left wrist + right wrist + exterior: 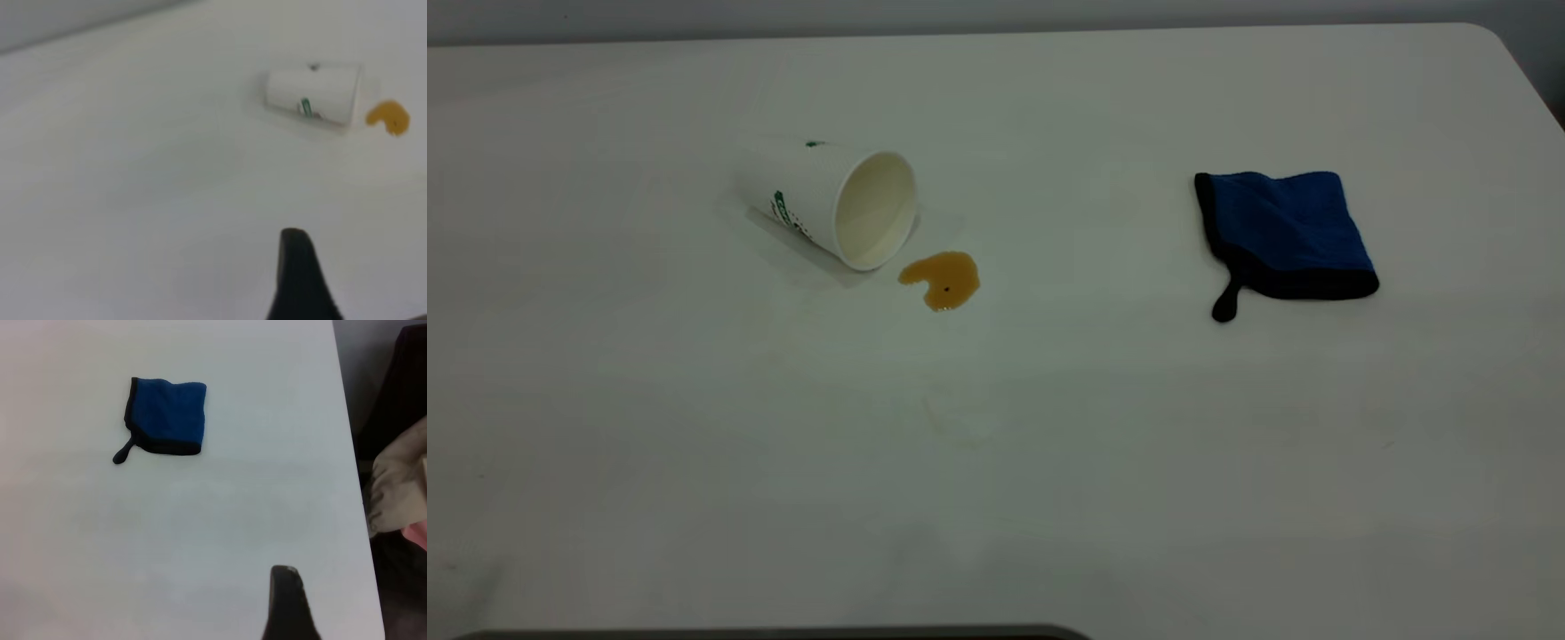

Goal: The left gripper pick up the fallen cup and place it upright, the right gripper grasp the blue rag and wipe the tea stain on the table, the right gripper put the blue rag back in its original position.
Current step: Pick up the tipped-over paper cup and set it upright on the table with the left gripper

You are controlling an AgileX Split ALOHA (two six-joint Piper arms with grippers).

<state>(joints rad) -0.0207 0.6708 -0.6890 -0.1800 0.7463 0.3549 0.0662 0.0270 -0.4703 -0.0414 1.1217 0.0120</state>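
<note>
One cup [831,203] lay on its side on the surface [996,444], green print unreadable; one stain [941,279] beside its mouth; one rag [1282,236] well apart. Pincer states could not be told.

Neither arm appears in the exterior view. Left gripper [301,280]: one black finger tip visible in its own wrist view, held above the counter [133,200]. Right gripper [288,607]: likewise one dark finger tip, above the counter, touching nothing.
</note>
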